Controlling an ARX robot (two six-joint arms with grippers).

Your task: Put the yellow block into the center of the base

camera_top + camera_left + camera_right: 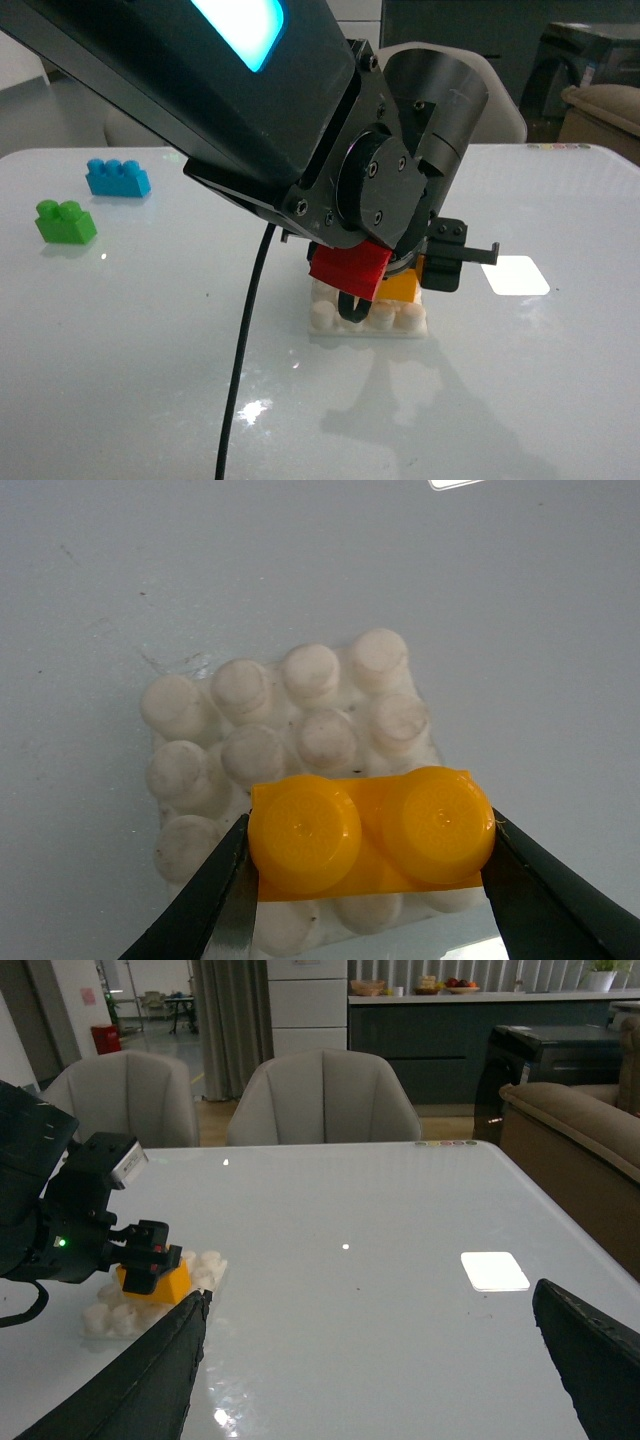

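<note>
Glossy two-stud yellow block point(370, 830) is sitting clamped in the left gripper point(368, 880) over the knobbly white base point(260, 710); right gripper point(370, 1360) is gaping wide.

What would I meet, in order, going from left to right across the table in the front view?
First the green brick, blue brick, base, bright white rectangle. The yellow block overlaps the base, so it has no separate place.
</note>
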